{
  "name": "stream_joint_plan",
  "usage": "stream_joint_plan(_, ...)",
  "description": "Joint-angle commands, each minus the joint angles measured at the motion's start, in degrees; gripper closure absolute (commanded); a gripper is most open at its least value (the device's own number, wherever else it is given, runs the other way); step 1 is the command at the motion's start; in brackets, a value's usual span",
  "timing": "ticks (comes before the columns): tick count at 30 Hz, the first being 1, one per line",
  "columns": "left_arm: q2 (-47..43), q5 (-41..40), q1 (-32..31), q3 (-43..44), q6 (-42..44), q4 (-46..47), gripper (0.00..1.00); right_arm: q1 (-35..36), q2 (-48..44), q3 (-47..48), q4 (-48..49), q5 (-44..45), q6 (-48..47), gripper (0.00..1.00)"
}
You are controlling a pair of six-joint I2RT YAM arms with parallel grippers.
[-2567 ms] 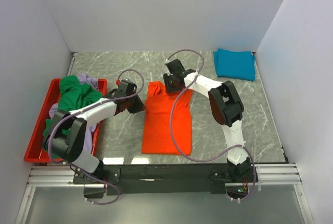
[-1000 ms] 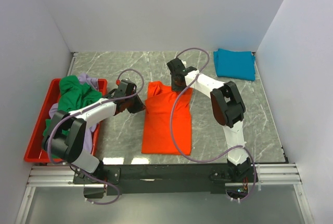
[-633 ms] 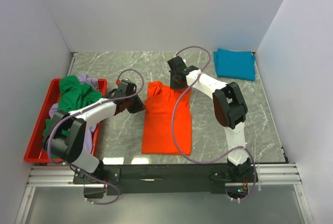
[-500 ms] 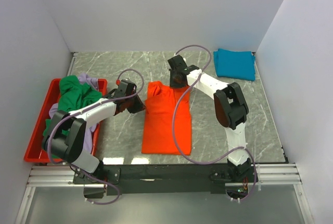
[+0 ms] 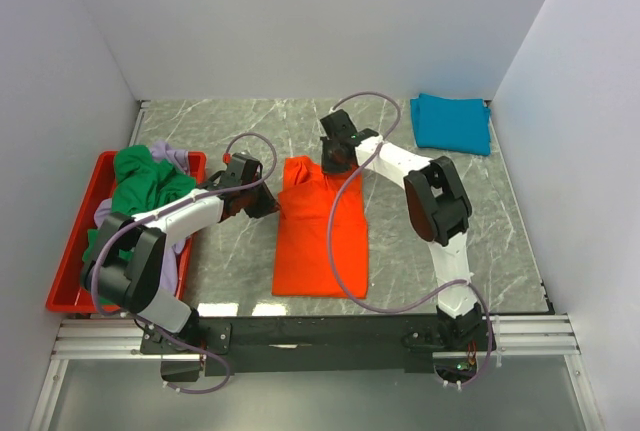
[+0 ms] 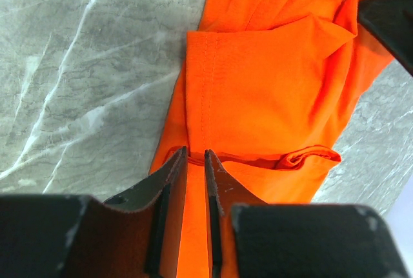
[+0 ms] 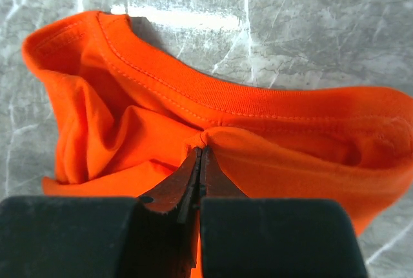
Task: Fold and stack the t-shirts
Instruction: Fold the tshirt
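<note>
Right wrist: hand (image 7: pixel 200 153) tight on tee (image 7: pixel 129 129)

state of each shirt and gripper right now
orange t-shirt: laid flat, partly folded
teal t-shirt: folded, far right corner
green t-shirt: crumpled in the red tray
lavender t-shirt: crumpled in that tray
left gripper: shut on orange t-shirt
right gripper: shut on orange t-shirt

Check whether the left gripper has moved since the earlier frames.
No. The left gripper stays at the orange t-shirt's left edge, shut on it, and its gap to the red tray is unchanged in the top view.
</note>
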Motion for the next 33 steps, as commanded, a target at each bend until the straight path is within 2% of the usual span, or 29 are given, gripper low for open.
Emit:
stream_joint_plan(1,-1.0,-0.1,-0.2,0.5,0.8,0.3,0.77,0.4,1.6,1.6,3.1,-1.0,0.0,1.00)
stream_joint_plan(8,-0.7,0.1,-0.2,1.1,0.8,0.2,0.77,-0.4,3.3,2.3,2.5,-0.2,-0.1,1.00)
stream_joint_plan(15,-0.6,0.2,-0.2,2.4,0.9,-0.4,0.77,-1.5,4.1,4.5,1.3,-1.3,-1.5,0.85)
stream_joint_plan(23,3.5,0.6,-0.2,10.1,0.3,-1.9,0.77,-4.3,-1.4,4.8,0.9,-5.2,-1.0,0.64)
stream_joint_plan(26,6.8,1.0,-0.2,13.7,0.1,-1.2,0.77,-6.0,-4.1,3.7,2.0,-8.3,0.2,0.63)
stream_joint_plan(33,15.6,1.7,0.3,21.1,1.2,0.3,0.78,-11.0,-10.0,-6.7,9.4,-18.3,4.3,0.64)
